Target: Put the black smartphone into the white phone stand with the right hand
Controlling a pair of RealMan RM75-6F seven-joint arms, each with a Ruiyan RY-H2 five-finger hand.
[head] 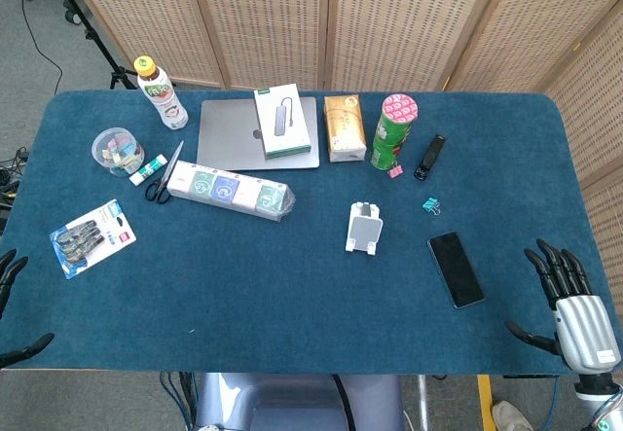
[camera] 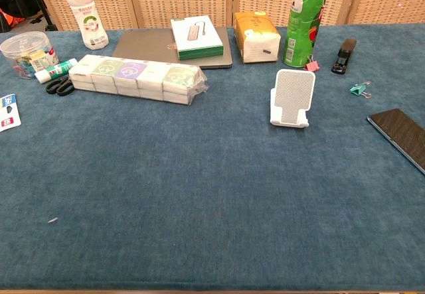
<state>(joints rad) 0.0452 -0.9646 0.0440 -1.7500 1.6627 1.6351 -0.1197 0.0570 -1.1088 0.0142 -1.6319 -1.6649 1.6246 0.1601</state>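
Blue-clothed table (head: 292,295); black smartphone (head: 456,269) flat, right of upright white phone stand (head: 364,229), apart; right hand (head: 569,300) spread wide, empty; left hand (head: 12,305) likewise.

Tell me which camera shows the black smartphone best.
The head view: the whole black smartphone lies flat on the table, between the white phone stand and the right hand. The chest view cuts it off at the right edge.
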